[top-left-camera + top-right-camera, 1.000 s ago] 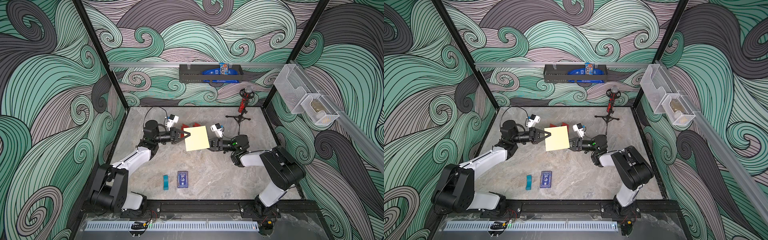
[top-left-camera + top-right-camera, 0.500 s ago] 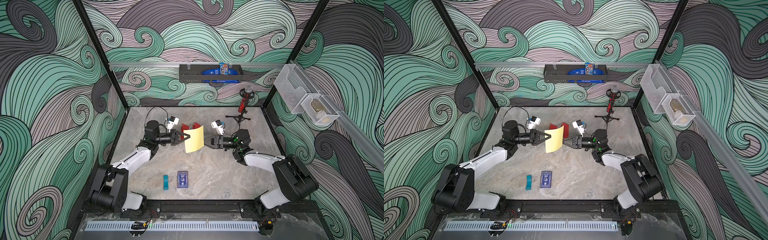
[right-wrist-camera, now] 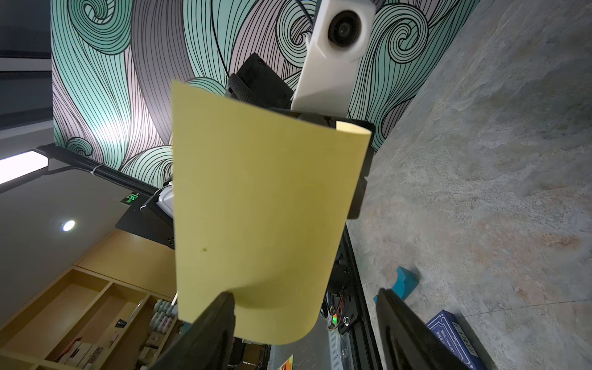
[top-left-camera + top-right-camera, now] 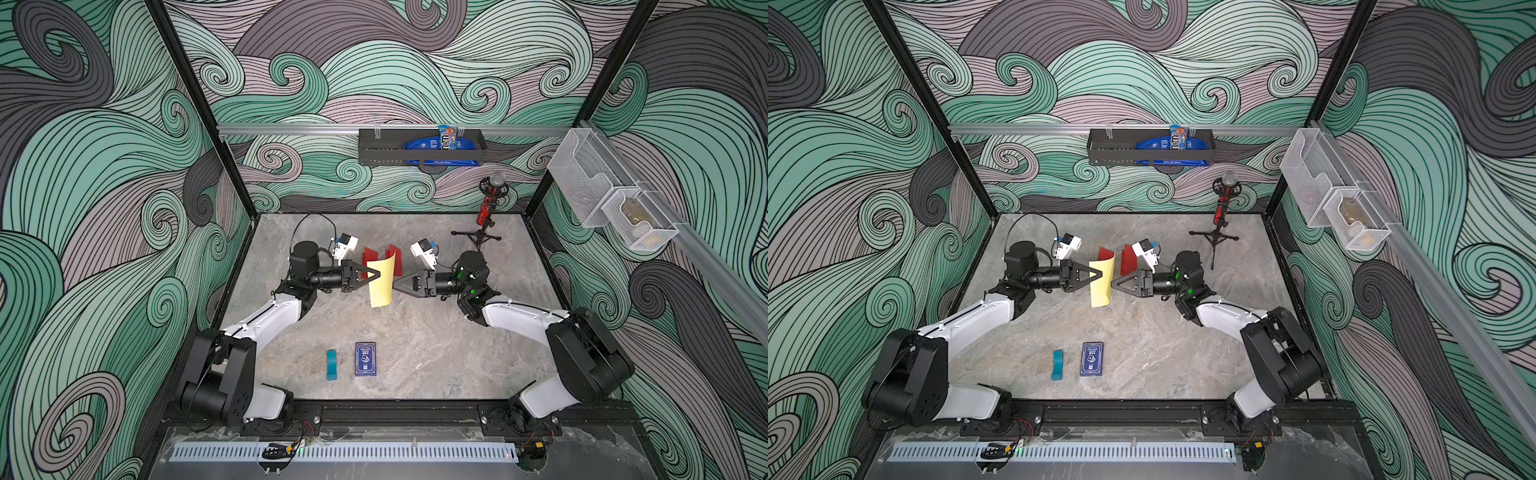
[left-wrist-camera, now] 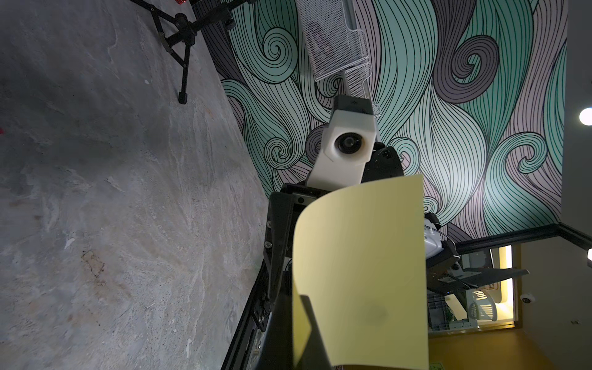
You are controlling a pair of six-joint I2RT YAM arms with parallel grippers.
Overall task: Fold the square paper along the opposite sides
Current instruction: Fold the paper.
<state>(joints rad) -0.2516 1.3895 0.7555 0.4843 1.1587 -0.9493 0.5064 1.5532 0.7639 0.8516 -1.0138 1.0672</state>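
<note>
Above a grey table point(image 4: 436, 340), blue snack packets point(image 4: 428, 144) are held in a black wall basket point(image 4: 374, 146). Mid-table, a curled yellow paper point(image 4: 380, 286) is held upright, pinched by the left gripper point(image 4: 377, 275). The right gripper point(image 4: 395, 284), jaws parted, is just beside it. Red pieces point(image 4: 369, 259) are half hidden behind.
</note>
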